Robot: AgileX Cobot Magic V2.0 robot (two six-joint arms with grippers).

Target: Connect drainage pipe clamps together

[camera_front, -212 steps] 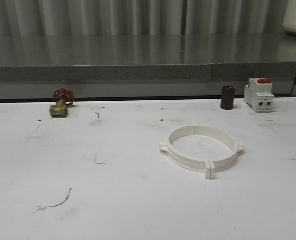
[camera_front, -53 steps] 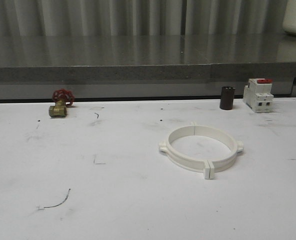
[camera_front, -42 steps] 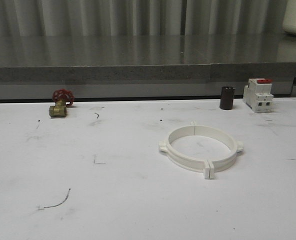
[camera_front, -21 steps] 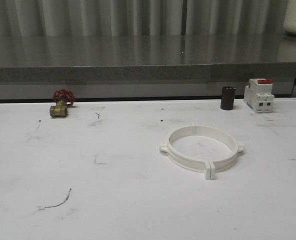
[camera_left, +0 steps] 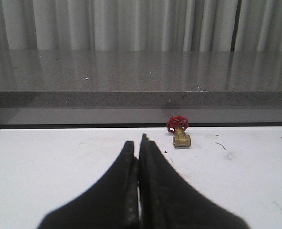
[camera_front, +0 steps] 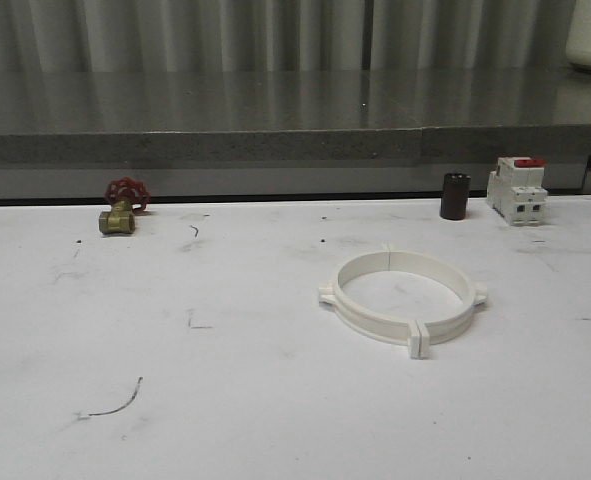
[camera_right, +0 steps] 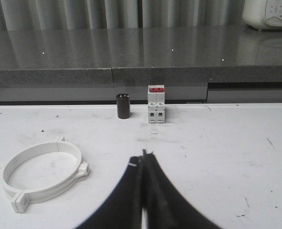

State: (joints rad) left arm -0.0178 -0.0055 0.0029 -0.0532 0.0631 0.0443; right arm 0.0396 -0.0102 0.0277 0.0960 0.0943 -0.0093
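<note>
Sitting along the far edge of the white surface (camera_front: 225, 400): brass valve (camera_front: 117, 220) with red handwheel, dark cylinder (camera_front: 454, 196), white breaker (camera_front: 516, 190) just beside it.

low forward-facing views over shared table (camera_front: 225, 400)

Left gripper (camera_left: 139, 143) and right gripper (camera_right: 143, 160): finger bases blurred, cut off at frame edge. White appliance (camera_right: 269, 13) on the back counter cropped by the frame edge. Breaker (camera_front: 518, 190) markings too small to read.
</note>
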